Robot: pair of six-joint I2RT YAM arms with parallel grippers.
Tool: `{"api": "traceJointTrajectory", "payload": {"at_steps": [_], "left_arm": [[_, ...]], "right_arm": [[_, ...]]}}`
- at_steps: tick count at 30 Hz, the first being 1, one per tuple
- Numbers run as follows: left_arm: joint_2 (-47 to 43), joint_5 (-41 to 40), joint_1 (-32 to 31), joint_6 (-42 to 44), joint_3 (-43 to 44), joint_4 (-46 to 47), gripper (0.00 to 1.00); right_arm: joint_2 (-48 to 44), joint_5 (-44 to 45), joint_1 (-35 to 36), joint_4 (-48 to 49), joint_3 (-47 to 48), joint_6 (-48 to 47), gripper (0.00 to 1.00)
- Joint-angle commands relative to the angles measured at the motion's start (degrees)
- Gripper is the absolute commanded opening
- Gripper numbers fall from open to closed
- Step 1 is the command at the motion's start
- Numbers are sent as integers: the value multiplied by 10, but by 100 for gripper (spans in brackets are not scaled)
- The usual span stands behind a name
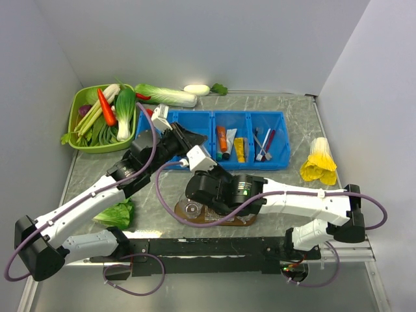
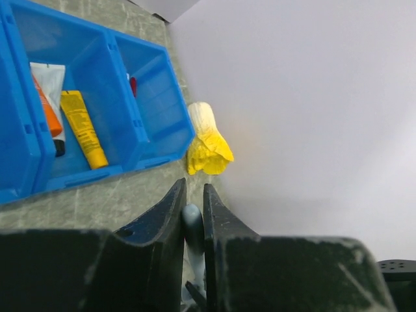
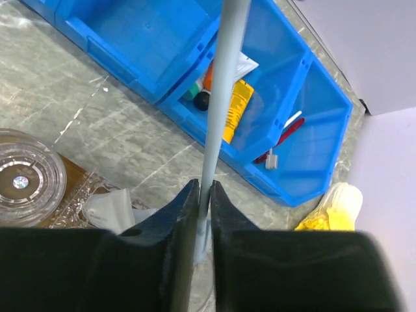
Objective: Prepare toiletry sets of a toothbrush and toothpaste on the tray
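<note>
A hand-over is judged underway: the grey-blue toothbrush (image 3: 224, 97) is pinched by the nearly closed left fingers (image 2: 169, 221) and narrowly straddled by the right fingers (image 3: 185, 221) (grip unclear), so release, then placement on the wooden tray (image 1: 247, 223), is needed.

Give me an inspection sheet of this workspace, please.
Surface: marbled grey table.
Job's things: wooden tray near the front edge; toothpaste in the blue bins; toothbrush between both end effectors.
Clutter: green basket of vegetables, lettuce leaf, yellow vegetable.
End effectors: left end effector shut on the toothbrush; right end effector hugs its handle, grip unclear.
Cables: purple cables hang in loops.
Surroundings: plain white walls.
</note>
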Motion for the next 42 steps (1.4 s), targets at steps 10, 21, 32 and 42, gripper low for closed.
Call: {"api": "traceJointTrajectory", "payload": {"at_steps": [10,21,32,42], "left_arm": [[-47,-3,15,-41,-60,69,1],[-87,21,40,-86,-80,96,1],[-99,41,45,-101,-85,105,1],[-106,47,45,-104,-83,103,1]], "right_arm": [[-155,-124,-13,146,-92,-10,66],[-289,-325,-103,240,-199,26,70],[-299,-379,-134,283,-229,45,65],[-298,-411,-151,303,-239,44,39]]}}
